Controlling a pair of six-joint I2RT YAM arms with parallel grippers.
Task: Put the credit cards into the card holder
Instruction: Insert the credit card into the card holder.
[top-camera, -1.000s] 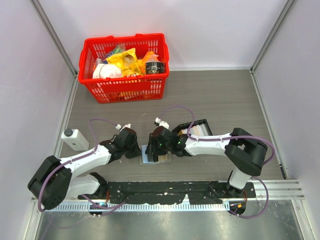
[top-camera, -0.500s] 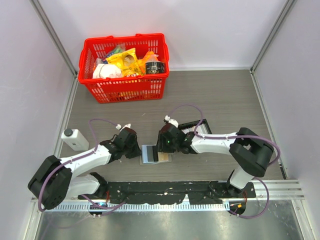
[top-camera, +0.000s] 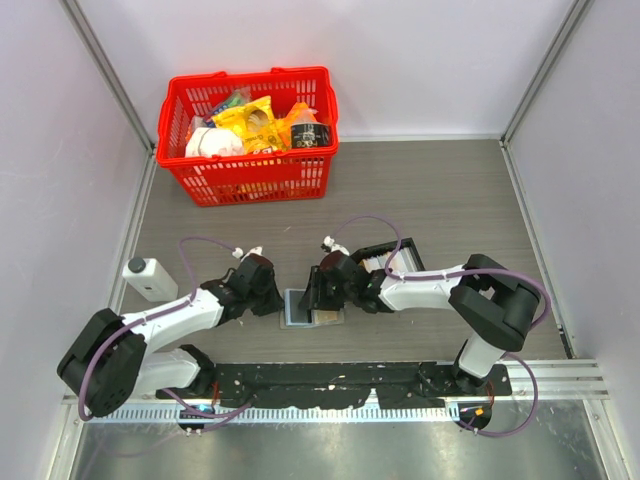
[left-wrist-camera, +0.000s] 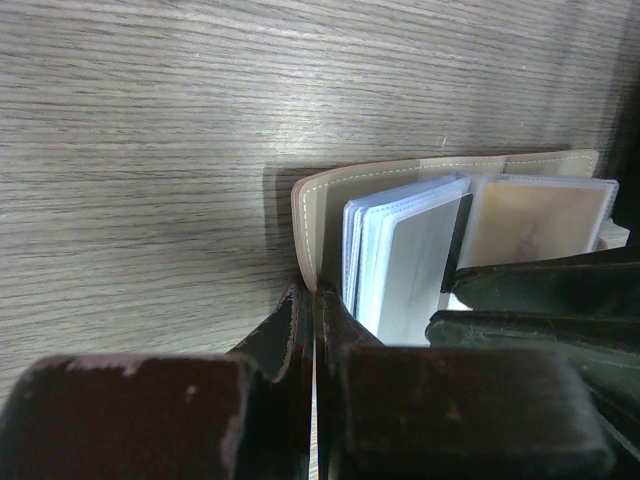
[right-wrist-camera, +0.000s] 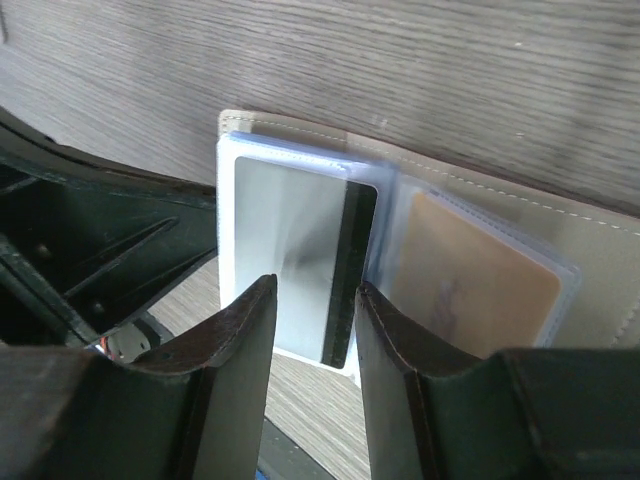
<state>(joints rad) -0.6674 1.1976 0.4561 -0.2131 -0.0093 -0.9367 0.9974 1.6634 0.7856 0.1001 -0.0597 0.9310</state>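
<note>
The grey-beige card holder (top-camera: 298, 308) lies open on the table between the two arms. My left gripper (left-wrist-camera: 315, 300) is shut on the edge of its flap (left-wrist-camera: 318, 215). A white credit card (right-wrist-camera: 290, 240) with a black stripe sits fully inside a clear pocket. A tan card (right-wrist-camera: 470, 280) fills the neighbouring pocket. My right gripper (right-wrist-camera: 315, 295) hovers just over the white card's near end, open, with its fingers to either side of the stripe and nothing clamped between them.
A black tray (top-camera: 392, 258) stands just right of the card holder, behind the right arm. A red basket (top-camera: 250, 135) of groceries is at the back left. A small white device (top-camera: 150, 279) lies at the left wall.
The right gripper pulled back to the right half a second ago and has now come back over the card holder. The left gripper has kept its hold and place.
</note>
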